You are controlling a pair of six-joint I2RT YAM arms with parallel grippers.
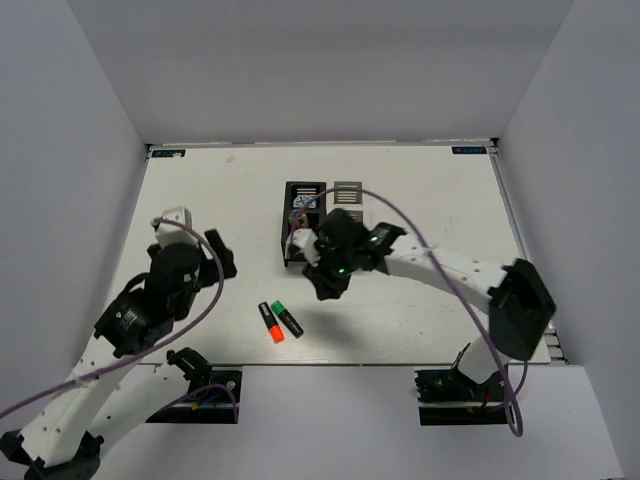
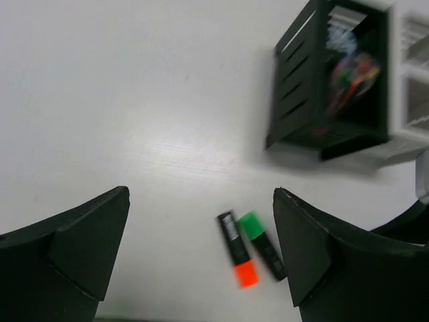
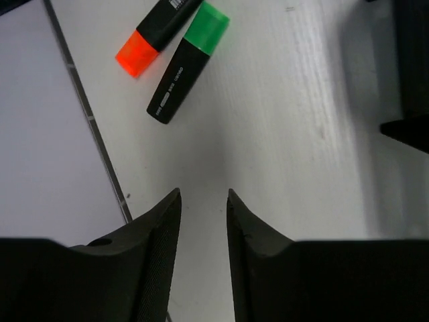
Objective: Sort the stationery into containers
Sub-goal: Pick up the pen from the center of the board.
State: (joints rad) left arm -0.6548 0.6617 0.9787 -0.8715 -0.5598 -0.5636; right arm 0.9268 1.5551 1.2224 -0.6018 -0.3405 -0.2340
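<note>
Two stubby black highlighters lie side by side on the white table, one with an orange end (image 1: pixel 270 323) and one with a green end (image 1: pixel 288 318). Both show in the left wrist view, orange (image 2: pixel 238 249) and green (image 2: pixel 263 245), and in the right wrist view, orange (image 3: pixel 158 32) and green (image 3: pixel 188 64). The block of slotted containers (image 1: pixel 305 222) stands mid-table; its black bin (image 2: pixel 299 80) holds colourful items. My left gripper (image 2: pixel 201 194) is wide open and empty, left of and above the highlighters. My right gripper (image 3: pixel 204 194) is narrowly open and empty, by the containers' near side.
A white bin (image 2: pixel 414 74) adjoins the black one. The table's front edge (image 3: pixel 87 114) runs close beside the highlighters. White walls enclose the table on three sides. The right arm's purple cable (image 1: pixel 440 268) arcs over the table.
</note>
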